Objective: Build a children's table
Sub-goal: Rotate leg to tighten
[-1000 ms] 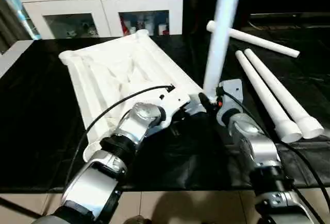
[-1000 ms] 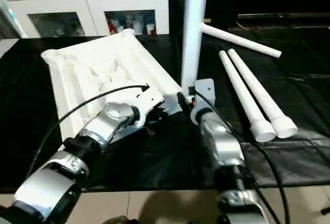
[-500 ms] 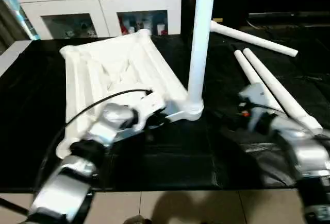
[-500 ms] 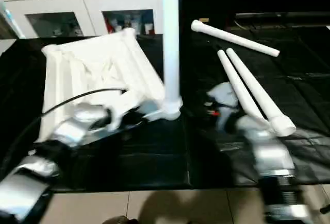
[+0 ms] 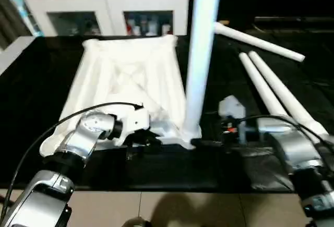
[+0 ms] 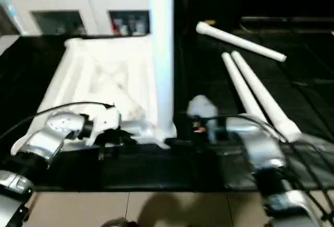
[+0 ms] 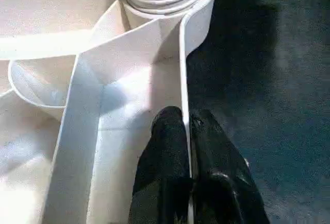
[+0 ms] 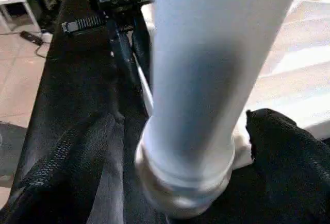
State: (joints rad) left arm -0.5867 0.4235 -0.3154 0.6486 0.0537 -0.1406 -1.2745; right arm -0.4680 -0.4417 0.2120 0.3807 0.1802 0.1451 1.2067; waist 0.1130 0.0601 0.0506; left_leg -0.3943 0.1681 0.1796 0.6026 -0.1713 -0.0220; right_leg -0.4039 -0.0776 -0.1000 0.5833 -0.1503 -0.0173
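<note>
The children's table top (image 5: 130, 78) lies upside down on the black sheet, ribs facing up. One white leg (image 5: 201, 55) stands upright in its near right corner socket (image 5: 190, 131). My left gripper (image 5: 143, 135) is shut on the thin near rim of the top, and the left wrist view shows both black fingers (image 7: 165, 147) pinching that rim wall (image 7: 181, 69). My right gripper (image 5: 207, 143) is open at the foot of the standing leg (image 8: 206, 80). Its fingers (image 8: 67, 167) are spread wide, one on each side of the leg and apart from it.
Three loose white legs lie on the sheet to the right: one crosswise at the back (image 5: 258, 40) and two side by side (image 5: 274, 94). A white cabinet with glass doors (image 5: 107, 8) stands behind. Pale floor (image 5: 182, 211) runs along the near edge.
My right gripper let go of the leg, drew off to the right, then came back open around its foot. The table top has swung round with the left gripper still on its rim.
</note>
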